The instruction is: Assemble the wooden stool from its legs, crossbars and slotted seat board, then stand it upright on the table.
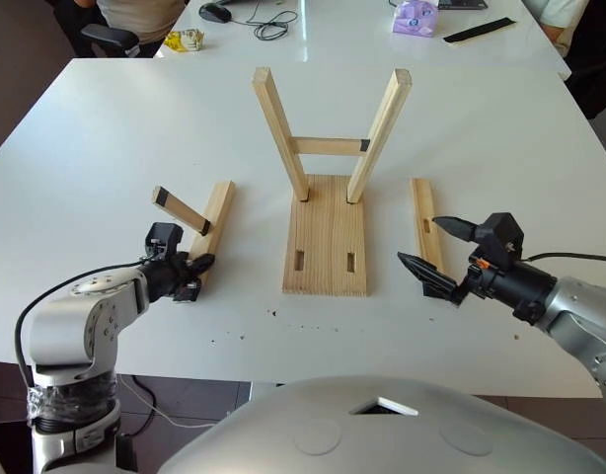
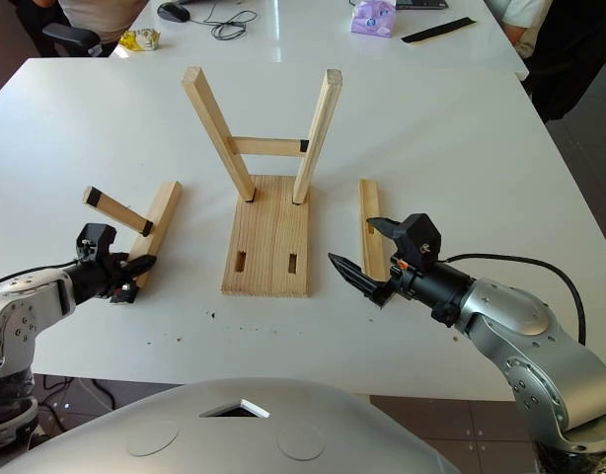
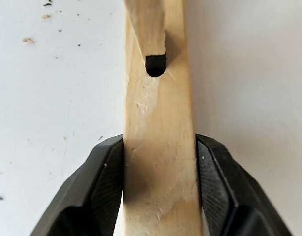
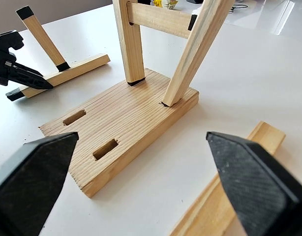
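Note:
The slotted seat board [image 1: 326,235] lies flat at the table's middle. Two legs [image 1: 280,130] stand in its far slots, joined by a crossbar [image 1: 328,146]; the two near slots [image 1: 299,260] are empty. To the left a third leg [image 1: 216,219] lies flat with a crossbar [image 1: 181,210] sticking up from it. My left gripper [image 1: 188,270] is shut on that leg's near end, its pads [image 3: 109,183] pressed on both sides. To the right a loose leg [image 1: 422,212] lies flat. My right gripper [image 1: 421,240] hangs open over its near end, holding nothing.
Wood crumbs [image 1: 271,314] dot the table near its front edge. A second white table behind carries a mouse [image 1: 215,12], cables, a purple pack [image 1: 416,17] and a black strip [image 1: 479,30]. Bare tabletop stretches left and right of the parts.

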